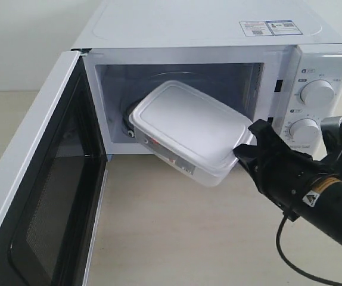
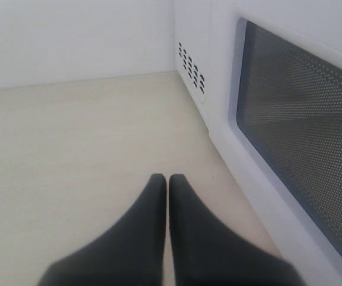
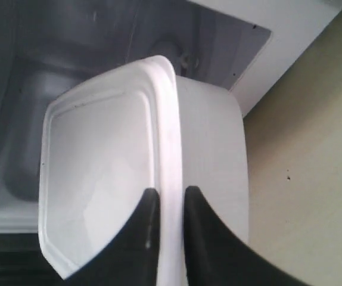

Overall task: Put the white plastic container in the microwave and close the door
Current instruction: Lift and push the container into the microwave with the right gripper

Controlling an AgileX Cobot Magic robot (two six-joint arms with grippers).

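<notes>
The white plastic container (image 1: 189,128) hangs tilted, its far end inside the open microwave (image 1: 218,36) and its near end sticking out past the cavity's sill. My right gripper (image 1: 245,149) is shut on the container's near rim. In the right wrist view the container (image 3: 99,155) fills the middle, with that gripper (image 3: 170,193) pinching the lid's edge. The door (image 1: 40,196) stands swung wide open at the left. My left gripper (image 2: 168,179) is shut and empty, hovering over the tabletop beside the door's window (image 2: 302,119); it is out of the exterior view.
Two round dials (image 1: 317,93) sit on the microwave's right panel, just above my right arm. The beige tabletop (image 1: 177,238) stretches in front of the oven. A black cable (image 1: 290,256) hangs from the right arm.
</notes>
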